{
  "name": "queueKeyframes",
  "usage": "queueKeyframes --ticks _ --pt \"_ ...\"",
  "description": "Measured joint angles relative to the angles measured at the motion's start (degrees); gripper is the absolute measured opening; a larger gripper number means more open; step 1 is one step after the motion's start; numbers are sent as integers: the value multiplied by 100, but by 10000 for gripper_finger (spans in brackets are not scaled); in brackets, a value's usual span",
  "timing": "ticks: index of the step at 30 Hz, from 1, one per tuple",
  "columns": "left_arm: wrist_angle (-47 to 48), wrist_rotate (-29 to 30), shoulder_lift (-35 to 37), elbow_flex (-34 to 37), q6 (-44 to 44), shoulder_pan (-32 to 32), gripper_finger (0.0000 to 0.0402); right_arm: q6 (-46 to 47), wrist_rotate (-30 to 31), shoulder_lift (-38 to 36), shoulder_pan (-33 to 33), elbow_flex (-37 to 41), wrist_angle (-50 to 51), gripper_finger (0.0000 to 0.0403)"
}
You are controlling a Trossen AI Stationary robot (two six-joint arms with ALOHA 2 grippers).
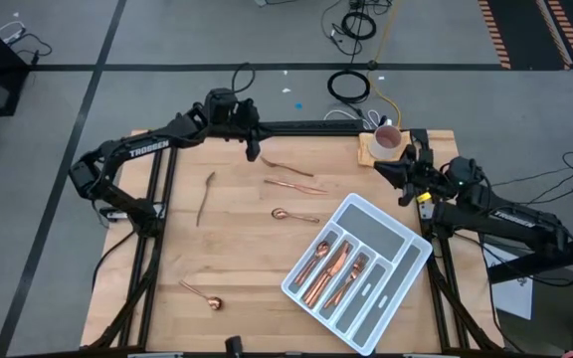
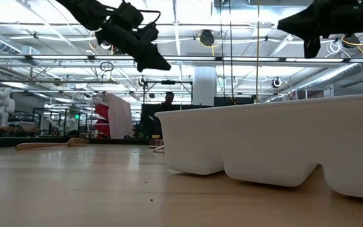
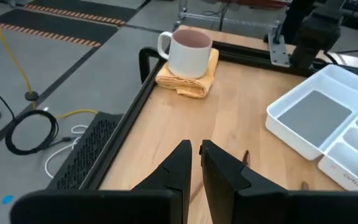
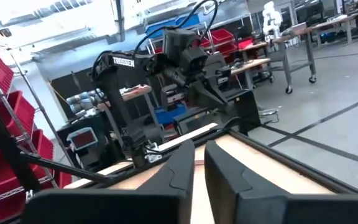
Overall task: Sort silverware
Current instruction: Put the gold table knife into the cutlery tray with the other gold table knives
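Just below the left gripper [image 1: 252, 151], on the wooden table [image 1: 237, 249], lie a copper fork [image 1: 286, 166] and a knife [image 1: 294, 186], with one spoon [image 1: 292, 215] beyond them beside the grey tray [image 1: 406, 244], whose slots already hold more copper silverware [image 1: 334, 270]. A second fork [image 1: 205, 196] and a second spoon [image 1: 203, 294] lie well apart toward the table's left side. Both grippers hang in the air holding nothing, fingers nearly together with only a thin gap, the right gripper [image 1: 403, 179] just beside the tray's far corner and near a white mug [image 1: 387, 140] on a yellow cloth [image 1: 370, 149].
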State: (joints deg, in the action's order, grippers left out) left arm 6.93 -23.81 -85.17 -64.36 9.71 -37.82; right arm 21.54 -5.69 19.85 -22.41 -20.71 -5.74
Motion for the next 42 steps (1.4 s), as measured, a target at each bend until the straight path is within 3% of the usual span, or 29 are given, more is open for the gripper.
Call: queueKeyframes --ticks 4,8,11,16,28,34,36,38,42 --pt "-13 16 0 0 -59 45 43 -34 1 1 0 0 -7 56" --pt "-63 570 0 0 -182 151 43 -154 289 -1 2 0 -7 67" --pt "-179 766 0 0 -216 195 43 469 244 1 8 0 -7 67" --pt "-596 769 0 0 -1225 290 43 1086 180 -1 7 -2 -6 67" --pt "-646 1060 0 24 -914 304 43 492 116 -1 7 -2 1 66" --pt "-653 1061 0 26 -1444 313 43 778 98 -6 2 -2 -39 66" --pt "-653 1007 0 26 -1461 314 43 734 -171 -6 7 -2 -46 66" --pt "-662 685 0 28 -1343 312 43 556 -813 -43 7 -2 -221 66" --pt "-709 -413 -8 28 -1671 210 43 423 -1867 -271 9 -11 -704 66"
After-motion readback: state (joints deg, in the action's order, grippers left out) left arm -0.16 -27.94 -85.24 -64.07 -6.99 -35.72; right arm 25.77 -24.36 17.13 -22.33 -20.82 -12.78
